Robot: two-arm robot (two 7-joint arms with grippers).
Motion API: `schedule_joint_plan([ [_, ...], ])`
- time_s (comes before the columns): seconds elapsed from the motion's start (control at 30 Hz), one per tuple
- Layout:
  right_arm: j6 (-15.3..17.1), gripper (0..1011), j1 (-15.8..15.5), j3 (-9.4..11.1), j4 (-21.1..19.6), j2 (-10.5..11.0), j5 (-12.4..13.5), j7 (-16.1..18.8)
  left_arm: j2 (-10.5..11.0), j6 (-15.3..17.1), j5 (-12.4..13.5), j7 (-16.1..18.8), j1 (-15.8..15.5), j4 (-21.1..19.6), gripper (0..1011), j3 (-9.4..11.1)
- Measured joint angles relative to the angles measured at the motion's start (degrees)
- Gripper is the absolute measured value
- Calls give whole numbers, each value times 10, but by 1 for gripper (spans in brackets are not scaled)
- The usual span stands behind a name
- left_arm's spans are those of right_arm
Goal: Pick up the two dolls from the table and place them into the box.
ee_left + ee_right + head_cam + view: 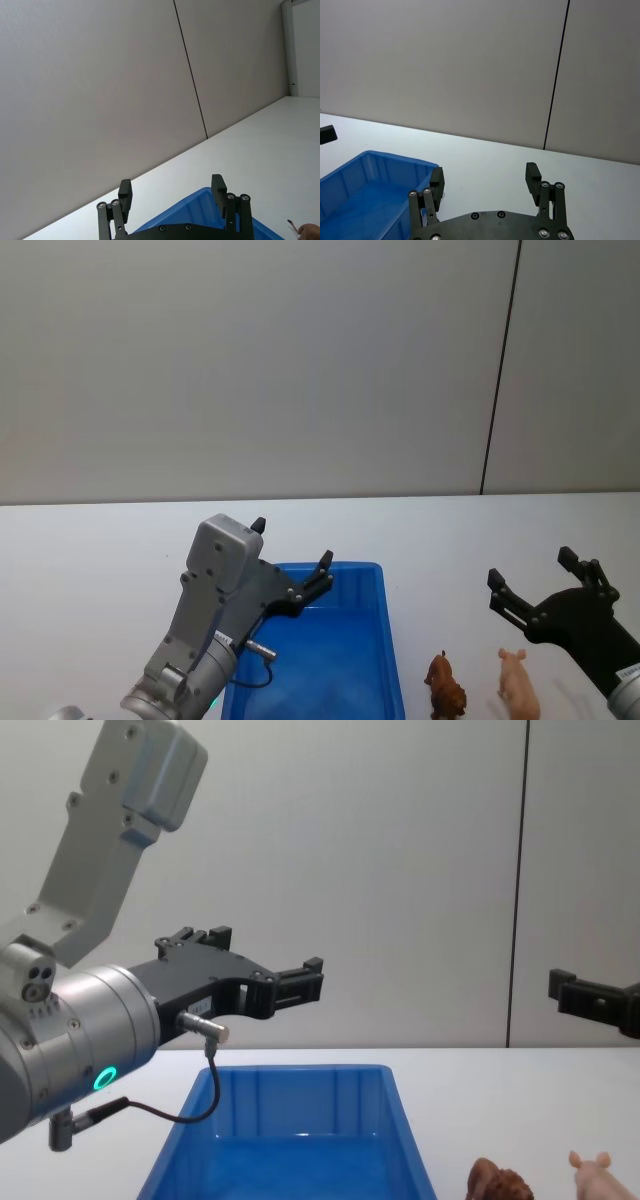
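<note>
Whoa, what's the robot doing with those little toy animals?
Nothing is picked up yet. The brown doll and the pink doll stand on the white table, just right of the blue box. The right gripper hovers in the air by them, fingers open and empty. The left gripper hangs over the box, also open, holding nothing.
</note>
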Motion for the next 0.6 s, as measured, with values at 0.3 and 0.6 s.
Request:
schedule_joint_plan([
  [0.3,0,1001,0,0,0,0,0,0,0,0,0,0,0,0,1001,0],
  [0.6,0,1001,0,0,0,0,0,0,0,0,0,0,0,0,1001,0],
])
